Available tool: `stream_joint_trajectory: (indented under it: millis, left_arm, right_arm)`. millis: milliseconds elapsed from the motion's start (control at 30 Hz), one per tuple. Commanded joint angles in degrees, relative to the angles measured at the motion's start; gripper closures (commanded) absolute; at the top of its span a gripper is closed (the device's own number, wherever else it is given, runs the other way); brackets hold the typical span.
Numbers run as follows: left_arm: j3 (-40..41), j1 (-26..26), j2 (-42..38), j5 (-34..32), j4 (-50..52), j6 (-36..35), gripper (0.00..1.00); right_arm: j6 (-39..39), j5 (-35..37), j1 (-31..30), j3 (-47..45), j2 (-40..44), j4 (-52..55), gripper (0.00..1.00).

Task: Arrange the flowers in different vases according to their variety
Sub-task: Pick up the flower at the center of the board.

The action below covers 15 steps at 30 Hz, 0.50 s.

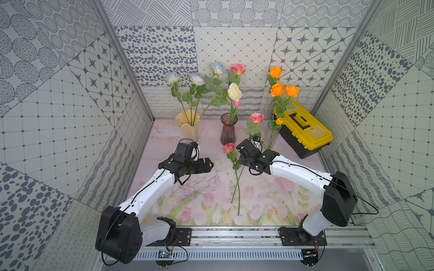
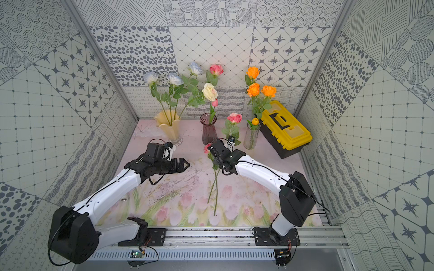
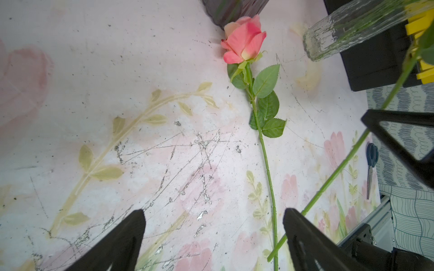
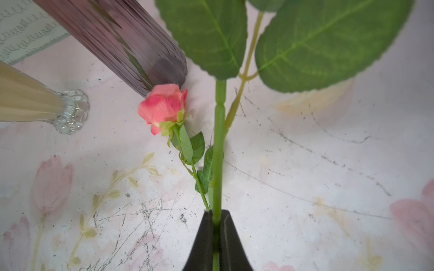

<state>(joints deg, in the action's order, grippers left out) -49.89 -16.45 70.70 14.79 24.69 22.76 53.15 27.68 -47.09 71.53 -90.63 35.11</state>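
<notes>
Holding a pink rose point(image 1: 256, 118) by its green stem, the right tool point(image 4: 217, 214) is pressed tight together on it. The rose stands up in the air, between the dark purple vase point(image 1: 228, 132) and the clear glass vase point(image 1: 271, 138). The left tool point(image 3: 213, 223) has its two fingers wide apart and holds nothing. It hangs over the tabletop point(image 1: 206, 187). A second pink rose point(image 1: 229, 148) lies flat on the tabletop, with its head just beside the foot of the purple vase.

I think the held rose is meant for the purple vase, where pink flowers already stand. That vase has a small mouth and the stem is long. If the end of the stem misses the mouth, it could bump the rim and tip the vase over. The big leaves could also catch on the flowers inside. The held stem looks to cross the lying rose, so it might drag that one along.

I see no words or labels anywhere, not even on the yellow toolbox point(image 1: 305, 131).
</notes>
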Motion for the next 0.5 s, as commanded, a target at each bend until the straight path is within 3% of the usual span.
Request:
stream_joint_trajectory:
  millis: [0, 233, 467]
  left_arm:
    - [-0.44, 0.27, -0.13, 0.84, 0.5, -0.53, 0.03]
    - [-0.25, 0.24, -0.03, 1.99, -0.03, -0.51, 0.03]
    - [0.32, 0.2, -1.11, 3.07, -1.33, -0.62, 0.03]
  right_arm:
    - [-8.67, 10.0, -1.3, 2.15, 2.6, -3.98, 1.0]
    - [-25.61, 19.23, -0.63, 6.02, 4.63, -16.87, 1.0]
    - [-36.89, 19.17, 4.01, 13.71, 1.85, -29.73, 1.0]
